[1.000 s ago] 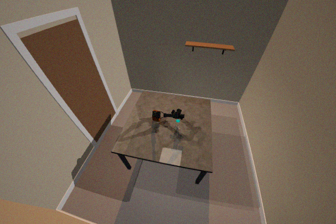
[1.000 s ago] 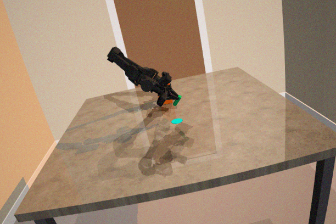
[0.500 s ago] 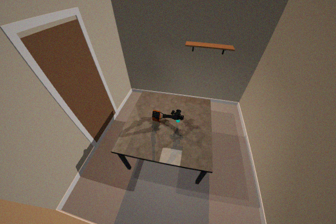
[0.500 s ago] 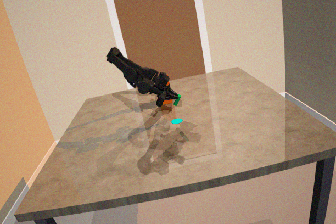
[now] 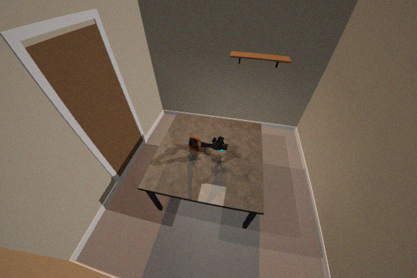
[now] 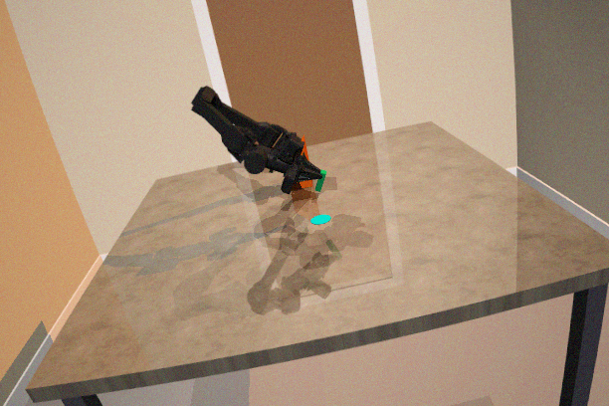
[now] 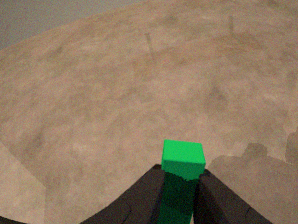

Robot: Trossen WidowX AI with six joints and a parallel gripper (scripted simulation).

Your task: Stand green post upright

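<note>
The green post [image 6: 320, 181] [image 7: 183, 152] is held clear of the table, close to upright but slightly tilted in the exterior view. My gripper [image 6: 322, 175] [image 7: 178, 175] is shut on its upper part; one end sticks out past the fingertips in the wrist view. The flat cyan circle [image 5: 221, 150] [image 6: 320, 219] lies on the table, below the post in the exterior view. It is partly covered by the arm in the top view and is not in the wrist view. The post cannot be made out in the top view.
The brown mottled table [image 5: 238, 184] [image 6: 453, 214] carries the arm's orange base [image 5: 193, 148] [image 6: 304, 183]. Arm shadows and faint reflections cross the tabletop. A pale patch [image 5: 212, 193] shows near the table's front edge in the top view. A wall shelf [image 5: 260, 56] is far behind.
</note>
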